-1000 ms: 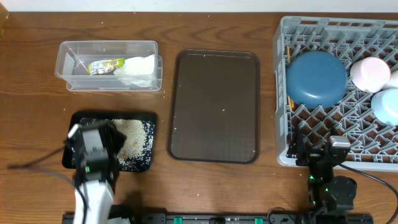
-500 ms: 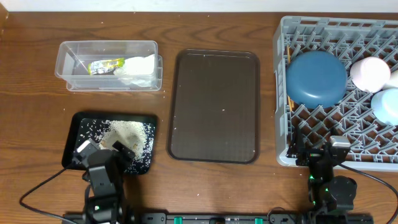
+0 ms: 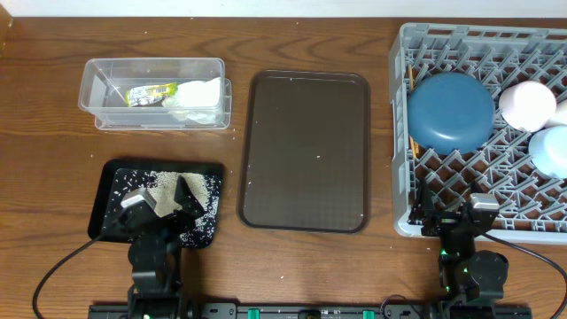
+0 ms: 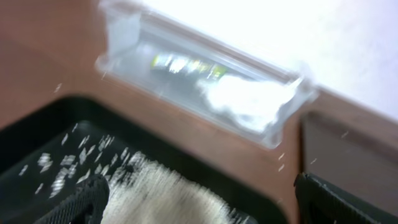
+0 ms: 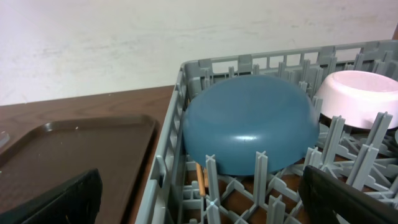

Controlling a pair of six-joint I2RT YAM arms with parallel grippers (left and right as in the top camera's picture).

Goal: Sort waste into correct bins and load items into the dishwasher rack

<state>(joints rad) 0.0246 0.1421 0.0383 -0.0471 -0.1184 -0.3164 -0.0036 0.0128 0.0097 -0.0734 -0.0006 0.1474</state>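
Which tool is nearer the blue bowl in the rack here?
Right. The right tool sits at the dish rack's near edge, just short of the blue bowl; the left tool is far off on the other side, over the black tray.

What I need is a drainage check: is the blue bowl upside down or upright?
Upside down: the blue bowl shows only its domed outer surface, no hollow, in the dishwasher rack.

the wooden table [image 3: 44, 115] bears a clear bin [image 3: 92, 90], black tray [image 3: 104, 174], brown tray [image 3: 307, 151] and grey rack [image 3: 400, 133].
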